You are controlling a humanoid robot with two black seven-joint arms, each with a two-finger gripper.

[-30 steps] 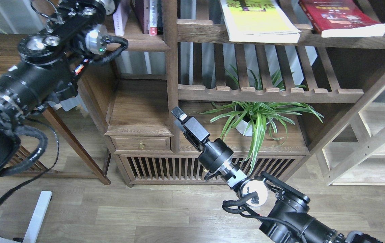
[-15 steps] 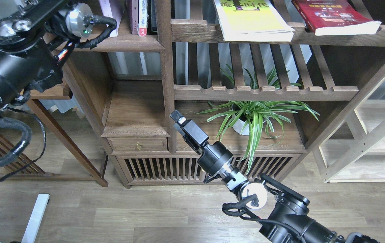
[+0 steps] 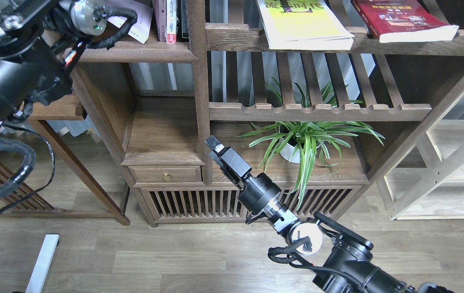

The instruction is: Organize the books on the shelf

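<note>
Carefully: ease away from the pale book (image 3: pixel 134 20) on the shelf (image 3: pixel 134 51); left jaws out of frame. Right gripper (image 3: pixel 214 145) idle, jaws' state unclear.

Bright, even daylight; sharp focus.
Light comes through behind the bookcase (image 3: pixel 203 101); soft shadows beneath its shelves, mild wide-angle bending at the edges.
</note>
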